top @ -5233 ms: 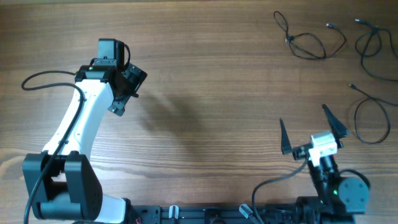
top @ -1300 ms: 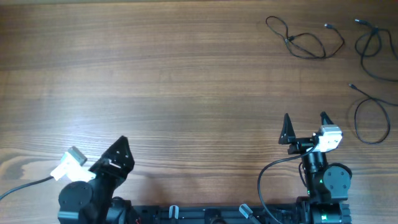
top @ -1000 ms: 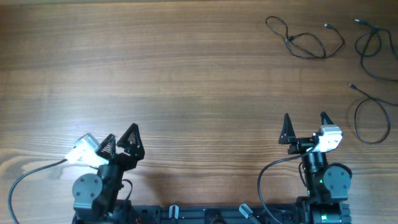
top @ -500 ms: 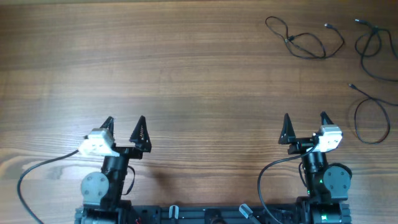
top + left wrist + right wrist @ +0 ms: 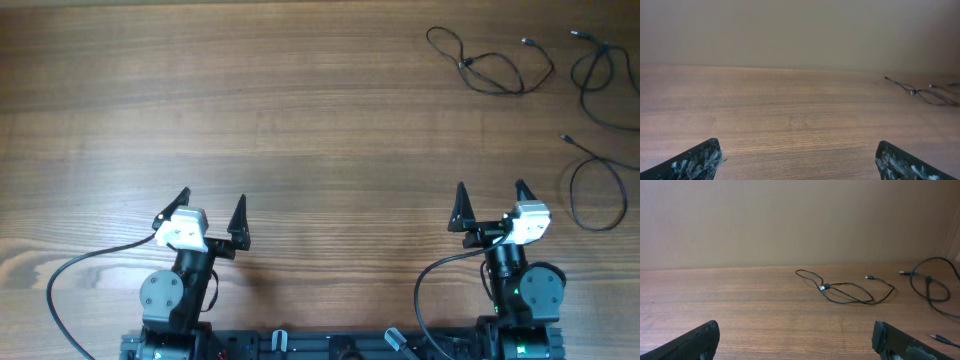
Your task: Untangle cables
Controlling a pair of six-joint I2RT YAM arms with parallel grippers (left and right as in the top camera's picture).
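Three thin dark cables lie apart at the far right of the table. One looped cable (image 5: pixel 465 63) is at the top right, a second (image 5: pixel 603 55) is at the far right edge, and a third loop (image 5: pixel 571 192) lies below it. My left gripper (image 5: pixel 212 205) is open and empty at the front left. My right gripper (image 5: pixel 490 195) is open and empty at the front right, left of the third cable. The right wrist view shows the first cable (image 5: pixel 845 291) and the second (image 5: pixel 927 282) far ahead of the open jaws (image 5: pixel 797 347). The left wrist view shows the open jaws (image 5: pixel 800 170) and a cable (image 5: pixel 922 94) far off.
The wooden table (image 5: pixel 300 120) runs across the whole view. Thick black arm cables (image 5: pixel 60 290) curl beside both arm bases at the front edge. A plain beige wall (image 5: pixel 790 220) stands behind the table's far edge.
The left arm has drawn back from the table's left middle to the front edge and turned to face forward, jaws open. The right arm has been still for the last second.
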